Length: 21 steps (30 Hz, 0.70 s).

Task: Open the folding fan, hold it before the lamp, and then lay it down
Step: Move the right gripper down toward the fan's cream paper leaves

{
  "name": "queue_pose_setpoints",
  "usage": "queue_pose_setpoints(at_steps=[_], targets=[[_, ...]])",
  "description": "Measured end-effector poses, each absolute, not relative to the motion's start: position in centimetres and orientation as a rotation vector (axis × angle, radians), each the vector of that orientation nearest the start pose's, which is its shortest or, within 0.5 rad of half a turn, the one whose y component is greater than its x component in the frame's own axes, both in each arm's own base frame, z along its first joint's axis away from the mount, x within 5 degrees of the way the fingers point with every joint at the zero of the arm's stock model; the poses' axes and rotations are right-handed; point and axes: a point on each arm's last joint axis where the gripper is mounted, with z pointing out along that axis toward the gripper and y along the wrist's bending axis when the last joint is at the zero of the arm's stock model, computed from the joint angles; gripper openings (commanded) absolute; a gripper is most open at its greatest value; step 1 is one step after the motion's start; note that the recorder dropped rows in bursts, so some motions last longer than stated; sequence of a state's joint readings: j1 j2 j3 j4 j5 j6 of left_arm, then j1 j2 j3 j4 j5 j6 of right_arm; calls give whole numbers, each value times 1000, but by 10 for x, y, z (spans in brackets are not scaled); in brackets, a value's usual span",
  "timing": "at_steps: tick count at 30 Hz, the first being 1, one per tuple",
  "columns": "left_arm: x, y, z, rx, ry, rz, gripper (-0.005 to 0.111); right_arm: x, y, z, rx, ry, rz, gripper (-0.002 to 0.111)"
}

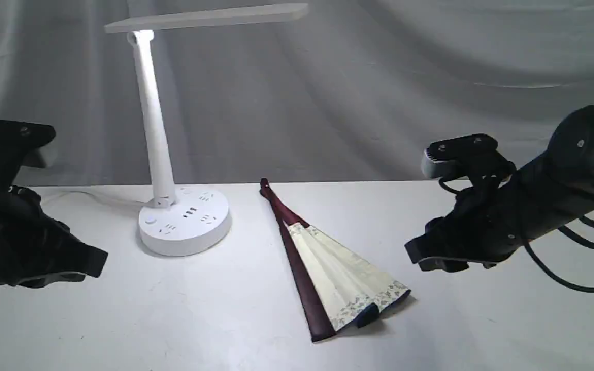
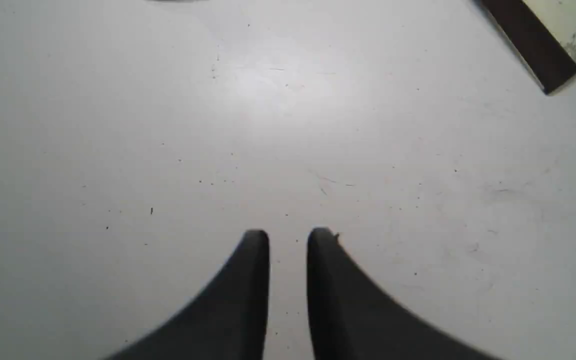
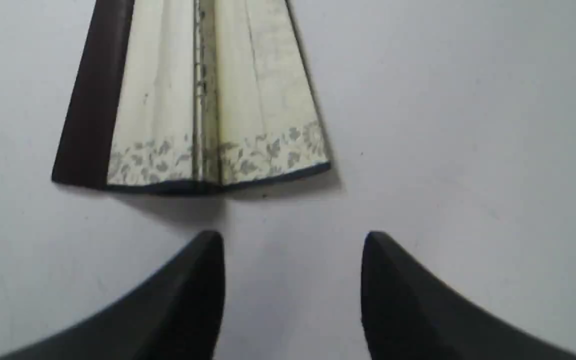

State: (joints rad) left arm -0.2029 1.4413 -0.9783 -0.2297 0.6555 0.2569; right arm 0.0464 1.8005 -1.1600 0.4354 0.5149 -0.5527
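Note:
The folding fan [image 1: 338,278] lies on the white table [image 1: 121,319], spread only partway, its cream pleats between dark maroon guards and its pivot end pointing toward the back. The lamp [image 1: 157,134] stands lit at the back left on its round base [image 1: 183,221]. My right gripper [image 1: 421,255] hovers open just right of the fan. In the right wrist view this right gripper [image 3: 293,240] stands short of the fan's floral edge [image 3: 208,165], with nothing between its fingers. My left gripper [image 2: 288,237] hangs far to the left over bare table with a narrow gap and holds nothing. A fan corner [image 2: 538,45] shows in that view.
A grey cloth backdrop [image 1: 405,77] hangs behind the table. The lamp's cord [image 1: 91,196] trails left from its base. A black cable [image 1: 575,247] loops under my right arm. Bare tabletop lies between the left gripper [image 1: 96,263] and the fan.

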Motion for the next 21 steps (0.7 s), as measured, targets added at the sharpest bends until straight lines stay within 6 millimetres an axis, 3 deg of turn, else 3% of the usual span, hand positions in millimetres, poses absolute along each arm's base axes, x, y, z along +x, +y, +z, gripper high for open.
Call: queue_pose_setpoints(at_steps=[5, 13, 21], targets=[[282, -70, 260, 420, 2557, -214, 14, 382, 38, 199, -267, 2488, 256, 44], [282, -70, 259, 424, 2562, -210, 14, 389, 70, 179, -489, 2435, 220, 44], [281, -70, 258, 426, 2569, -212, 14, 424, 90, 188, -488, 2466, 361, 47]])
